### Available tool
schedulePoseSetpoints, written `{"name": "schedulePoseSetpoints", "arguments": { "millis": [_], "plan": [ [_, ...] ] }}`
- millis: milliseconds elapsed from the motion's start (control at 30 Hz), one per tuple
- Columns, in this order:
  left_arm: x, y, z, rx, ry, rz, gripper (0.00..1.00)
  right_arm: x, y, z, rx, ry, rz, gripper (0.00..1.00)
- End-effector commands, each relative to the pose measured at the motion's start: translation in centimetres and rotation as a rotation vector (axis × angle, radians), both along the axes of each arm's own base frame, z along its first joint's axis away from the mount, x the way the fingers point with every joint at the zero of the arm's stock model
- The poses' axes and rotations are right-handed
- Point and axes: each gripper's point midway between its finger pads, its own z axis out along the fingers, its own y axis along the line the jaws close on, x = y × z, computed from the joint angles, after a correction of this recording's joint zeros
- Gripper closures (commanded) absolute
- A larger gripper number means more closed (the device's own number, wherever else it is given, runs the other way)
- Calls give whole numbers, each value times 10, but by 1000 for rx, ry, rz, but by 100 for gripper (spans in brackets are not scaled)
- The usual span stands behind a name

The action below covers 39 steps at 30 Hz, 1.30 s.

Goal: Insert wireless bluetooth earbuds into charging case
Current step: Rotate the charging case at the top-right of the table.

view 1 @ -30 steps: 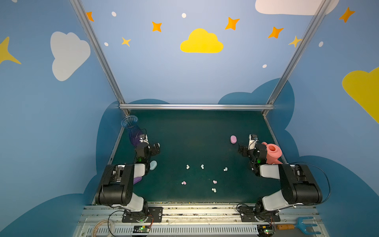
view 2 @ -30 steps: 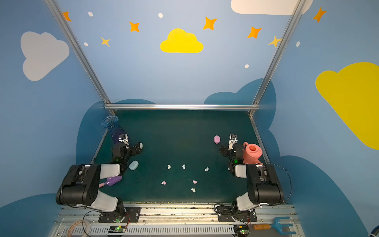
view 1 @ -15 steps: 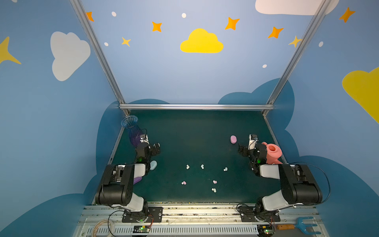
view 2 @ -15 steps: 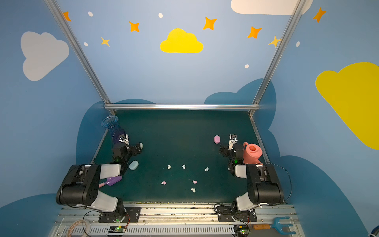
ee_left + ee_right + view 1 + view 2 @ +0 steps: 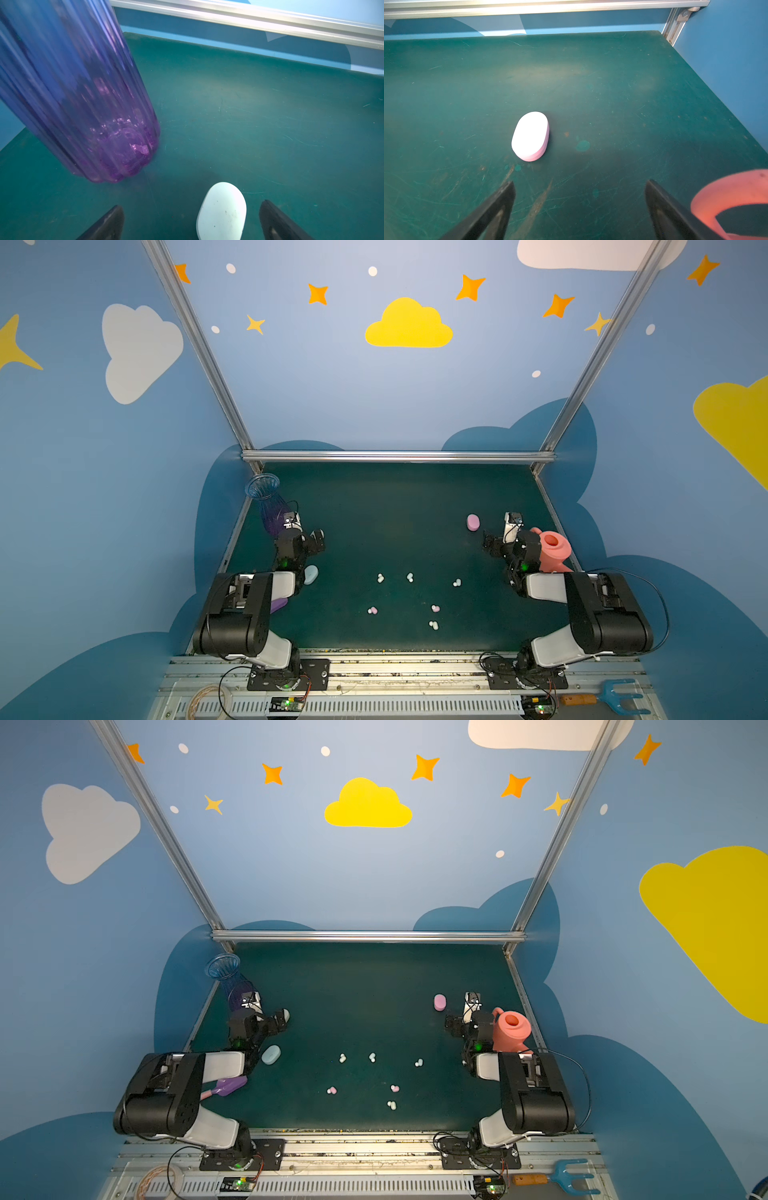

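No change is noted against the earlier frames: both arms are found in the same poses and nothing on the bench (image 5: 395,506) is displaced. The left hand (image 5: 191,205) is released and empty. The pale blue case (image 5: 222,212) is seen between its spread fingers, clear of both, near the purple vase (image 5: 83,93). The right hand (image 5: 579,182) is likewise released and empty. The pink case (image 5: 530,136) is lying closed ahead of it, well apart. The six earbuds (image 5: 410,577) are scattered loose on the bench between the two arms, away from both cases.
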Motion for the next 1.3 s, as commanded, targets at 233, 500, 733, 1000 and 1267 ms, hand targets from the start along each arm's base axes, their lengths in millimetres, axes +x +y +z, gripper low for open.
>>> {"name": "schedulePoseSetpoints", "arguments": {
  "millis": [233,500,733,1000,1267],
  "plan": [
    [-15,-13,65,15,57,-10,0,-6,9,57,109,220,-25,3],
    [-29,-62,108,-138,47,-197,0,-16,55,39,103,534,87,3],
    [-27,-92,118,-221,50,-317,0,-3,58,6,-57,769,83,3],
    [-20,-96,117,-262,46,-302,0,17,55,-8,-147,847,62,3],
    [-16,-103,117,-285,58,-331,0,32,53,-28,-178,863,46,3]
  ]
}}
